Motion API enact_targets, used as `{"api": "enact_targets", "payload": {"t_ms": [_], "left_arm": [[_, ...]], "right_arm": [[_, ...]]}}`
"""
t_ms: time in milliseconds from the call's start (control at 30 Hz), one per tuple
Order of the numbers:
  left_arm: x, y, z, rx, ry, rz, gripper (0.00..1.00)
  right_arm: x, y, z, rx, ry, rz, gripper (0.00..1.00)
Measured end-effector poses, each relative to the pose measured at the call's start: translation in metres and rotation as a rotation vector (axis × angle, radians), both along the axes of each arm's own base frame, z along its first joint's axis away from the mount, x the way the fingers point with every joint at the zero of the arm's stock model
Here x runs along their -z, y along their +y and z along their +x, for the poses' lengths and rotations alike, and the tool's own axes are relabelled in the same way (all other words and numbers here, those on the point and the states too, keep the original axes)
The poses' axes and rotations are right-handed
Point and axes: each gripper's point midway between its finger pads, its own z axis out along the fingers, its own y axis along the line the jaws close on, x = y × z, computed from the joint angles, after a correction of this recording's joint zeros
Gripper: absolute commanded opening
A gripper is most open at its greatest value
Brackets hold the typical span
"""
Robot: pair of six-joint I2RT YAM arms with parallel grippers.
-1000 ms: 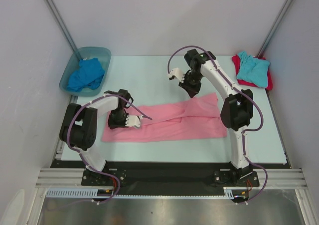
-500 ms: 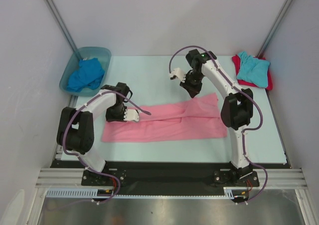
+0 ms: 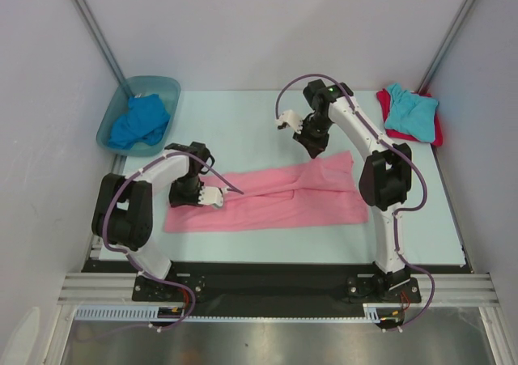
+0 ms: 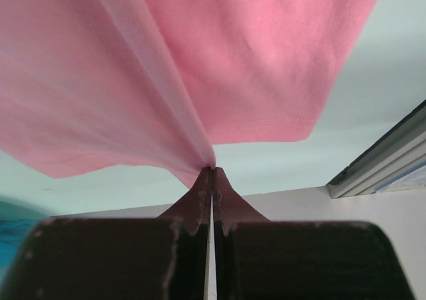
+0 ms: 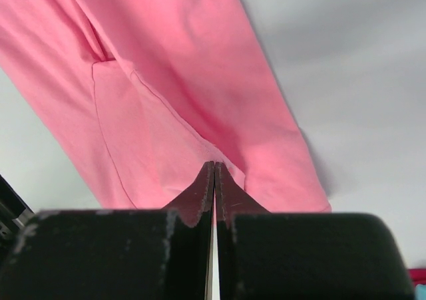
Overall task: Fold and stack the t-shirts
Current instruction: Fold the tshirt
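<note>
A: Entry, top view. Where is the pink t-shirt (image 3: 275, 199)?

B: It lies spread across the lower middle of the table (image 3: 243, 122) as a long band running left to right. Its top edge rises toward the upper right of the band.

A: Left fingers (image 4: 196, 200)?

B: Pressed together, with no gap showing between them. In the left wrist view they are clamped on a pinch of pink cloth, and a taut ridge of fabric runs up from the tips. From above, this arm sits low over the left end of the shirt.

A: Right fingers (image 5: 200, 193)?

B: Also together. In the right wrist view a small pink fold meets the tips, so they are clamped on the same shirt. From above, this arm reaches down to the shirt's upper edge, right of centre.

A: The other shirts?

B: The turquoise t-shirt (image 3: 411, 110) lies bunched on top of the red t-shirt (image 3: 437, 132) in the upper right corner of the table. Only a rim of red shows around it. The royal blue t-shirt (image 3: 139, 122) is crumpled inside the translucent tub (image 3: 158, 82) at the upper left.

A: Any contact between the piles and the pink shirt?

B: No. Both piles lie well apart from it, with bare table between.
</note>
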Motion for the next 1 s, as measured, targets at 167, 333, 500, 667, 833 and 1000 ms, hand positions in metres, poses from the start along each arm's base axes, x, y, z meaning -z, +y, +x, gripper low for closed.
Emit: {"api": "enact_targets", "payload": {"t_ms": [167,333,500,667,833,1000], "left_arm": [[0.004,0.003,-0.007,0.001,0.02,0.015,0.0],[0.004,0.004,-0.006,0.001,0.015,0.02,0.0],[0.008,0.003,-0.006,0.005,0.023,0.023,0.0],[0.011,0.002,-0.005,0.008,0.028,0.025,0.0],[0.014,0.001,-0.003,0.011,0.037,0.031,0.0],[0.013,0.0,0.002,0.013,0.025,0.037,0.0]], "right_arm": [[0.0,0.0,0.0,-0.009,-0.003,0.0,0.0],[0.0,0.0,0.001,-0.018,-0.006,-0.001,0.0],[0.0,0.0,0.001,-0.034,-0.011,-0.001,0.0],[0.009,-0.001,-0.013,-0.074,0.018,-0.008,0.0],[0.029,0.008,-0.045,-0.144,0.109,-0.021,0.0],[0.04,0.023,-0.068,-0.197,0.165,-0.006,0.0]]}}
